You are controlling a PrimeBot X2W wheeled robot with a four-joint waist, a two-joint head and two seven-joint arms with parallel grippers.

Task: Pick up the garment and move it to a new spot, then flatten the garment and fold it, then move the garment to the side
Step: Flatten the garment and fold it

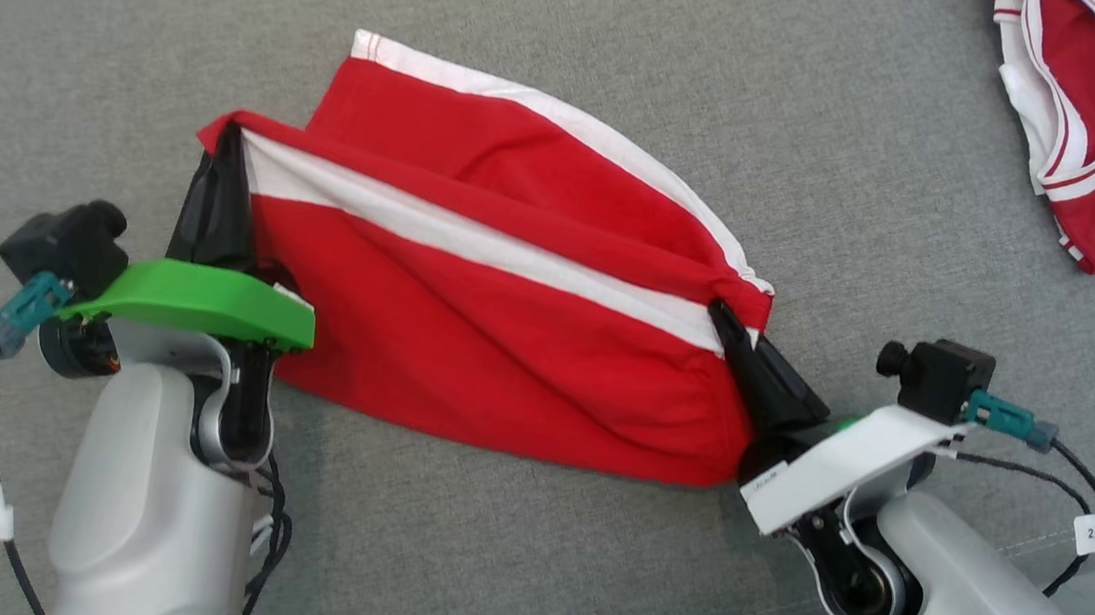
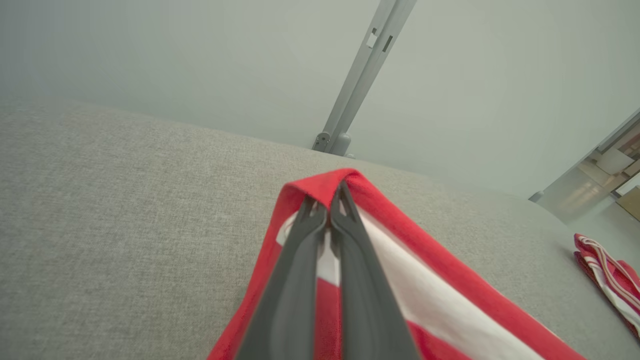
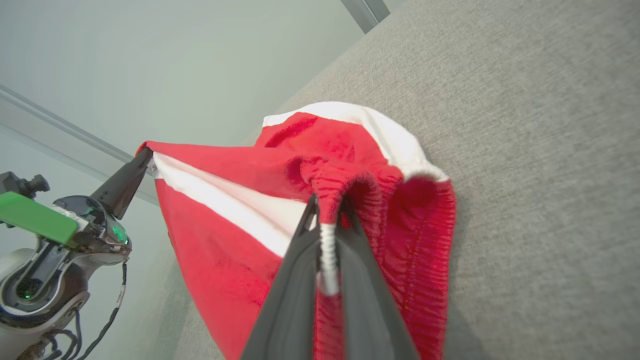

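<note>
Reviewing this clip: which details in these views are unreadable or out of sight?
- What kind of clothing the red cloth garment with white stripes is: in the head view it is bunched and folded over itself between the left pincer and the right pincer.
- The full outline of the second red-and-white garment: cut off by the right edge of the head view.
- The room behind the glass panel: blurred in the left wrist view.

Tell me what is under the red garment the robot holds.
Grey upholstery shows all round the red garment, pinched by the left end effector and right end effector. The patch directly beneath it is covered.
</note>
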